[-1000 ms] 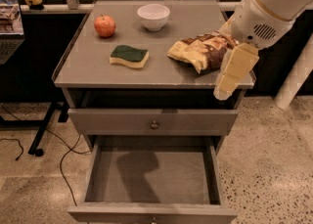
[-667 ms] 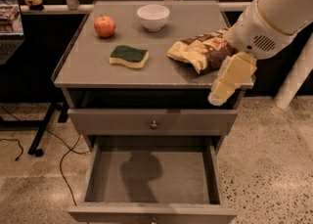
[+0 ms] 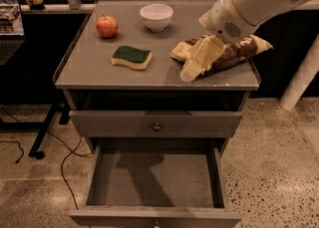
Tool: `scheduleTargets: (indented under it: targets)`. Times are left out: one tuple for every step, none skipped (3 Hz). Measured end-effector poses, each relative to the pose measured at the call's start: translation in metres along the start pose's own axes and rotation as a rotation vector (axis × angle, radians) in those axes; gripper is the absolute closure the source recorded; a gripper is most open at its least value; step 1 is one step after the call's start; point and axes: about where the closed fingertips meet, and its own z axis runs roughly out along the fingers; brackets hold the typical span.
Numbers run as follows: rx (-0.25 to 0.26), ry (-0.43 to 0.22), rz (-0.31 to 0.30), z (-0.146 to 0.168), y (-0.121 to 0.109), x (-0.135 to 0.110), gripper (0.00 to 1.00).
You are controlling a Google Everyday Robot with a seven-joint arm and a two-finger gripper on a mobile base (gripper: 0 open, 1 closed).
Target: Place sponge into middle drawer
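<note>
The sponge (image 3: 131,56), pale yellow with a dark green top, lies flat on the grey cabinet top (image 3: 84,67), left of centre. The middle drawer (image 3: 154,179) is pulled out at the bottom of the view and nothing lies in it. My gripper (image 3: 192,70), cream-coloured on a white arm coming in from the upper right, hangs well above the cabinet top. It is to the right of the sponge, apart from it, and in front of the snack bag. It holds nothing that I can see.
A red apple (image 3: 106,26) and a white bowl (image 3: 156,16) stand at the back of the top. A crinkled snack bag (image 3: 234,53) lies at the right. The knobbed drawer above (image 3: 124,122) is closed. Cables (image 3: 65,167) trail on the floor at left. A white post (image 3: 301,77) stands at right.
My gripper has moved left from beyond the cabinet's right front corner to above the top, closer to the sponge. The sponge and drawers have not moved.
</note>
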Motion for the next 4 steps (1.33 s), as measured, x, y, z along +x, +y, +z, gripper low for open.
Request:
scheduleTargets:
  targets:
    - [-0.050, -0.096, -0.082, 0.038, -0.045, -0.064, 0.00]
    - [-0.049, -0.096, -0.081, 0.038, -0.045, -0.064, 0.00]
    - [-0.011, -0.099, -0.042, 0.047, -0.052, -0.063, 0.00]
    - [0.010, -0.095, -0.035, 0.067, -0.070, -0.071, 0.00]
